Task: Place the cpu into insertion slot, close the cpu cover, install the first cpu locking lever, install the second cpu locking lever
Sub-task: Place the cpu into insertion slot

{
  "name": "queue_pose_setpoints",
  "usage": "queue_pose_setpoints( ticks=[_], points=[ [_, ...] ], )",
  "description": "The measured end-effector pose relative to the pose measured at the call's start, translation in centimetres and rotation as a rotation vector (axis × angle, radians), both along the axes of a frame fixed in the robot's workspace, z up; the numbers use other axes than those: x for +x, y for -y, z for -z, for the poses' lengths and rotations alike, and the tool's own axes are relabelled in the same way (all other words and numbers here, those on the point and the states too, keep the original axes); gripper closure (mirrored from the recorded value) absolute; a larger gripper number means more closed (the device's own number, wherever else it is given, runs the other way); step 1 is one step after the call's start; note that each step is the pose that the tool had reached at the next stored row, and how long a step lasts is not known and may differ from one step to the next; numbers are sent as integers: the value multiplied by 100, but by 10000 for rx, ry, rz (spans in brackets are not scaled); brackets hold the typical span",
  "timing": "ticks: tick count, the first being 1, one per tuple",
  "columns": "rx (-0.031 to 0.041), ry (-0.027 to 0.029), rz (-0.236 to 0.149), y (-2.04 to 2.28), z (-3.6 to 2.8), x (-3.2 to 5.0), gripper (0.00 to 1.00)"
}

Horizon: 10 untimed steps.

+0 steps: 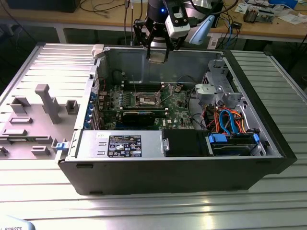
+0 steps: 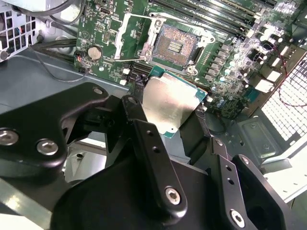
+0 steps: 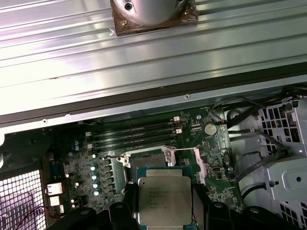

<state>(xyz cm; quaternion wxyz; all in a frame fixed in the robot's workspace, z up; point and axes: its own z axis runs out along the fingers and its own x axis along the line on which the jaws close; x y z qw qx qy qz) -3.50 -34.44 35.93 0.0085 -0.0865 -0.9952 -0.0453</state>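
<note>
The gripper point(image 2: 170, 108) is clamping the cpu point(image 2: 168, 101) by two opposite edges, its black fingers point(image 2: 146, 136) pressing in on either side of the chip. In the first wrist view the cpu point(image 3: 164, 200) is showing its dull silver top between the two fingers point(image 3: 126, 200).

In the exterior view the gripper point(image 1: 157, 54) is hanging above the rear wall of the open computer case point(image 1: 172, 172), well clear of the motherboard point(image 1: 178, 111).

The insertion slot point(image 2: 175, 45) is lying uncovered on the board, its dark centre showing inside the silver rim. The cpu is hovering apart from it, not yet seated. In the first wrist view the insertion slot point(image 3: 145, 158) is peeking out just beyond the chip's far edge. The cpu cover point(image 2: 123, 29) is standing swung open beside the slot, its square window showing green board through it.

A round coin battery point(image 2: 94, 52) is sitting on the board near the cover. A long black card point(image 1: 139, 116) is lying in front of the slot point(image 1: 147, 99) in the exterior view. The case is resting on a ribbed metal table point(image 1: 153, 211), and a grey fixture plate point(image 1: 33, 122) is lying at the exterior view's left.
</note>
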Motion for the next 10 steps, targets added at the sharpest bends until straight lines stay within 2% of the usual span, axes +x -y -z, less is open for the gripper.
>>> queue_pose_setpoints(
  ticks=[10],
  points=[
    [0, 0, 10, 0, 0, 0, 46]
  ],
)
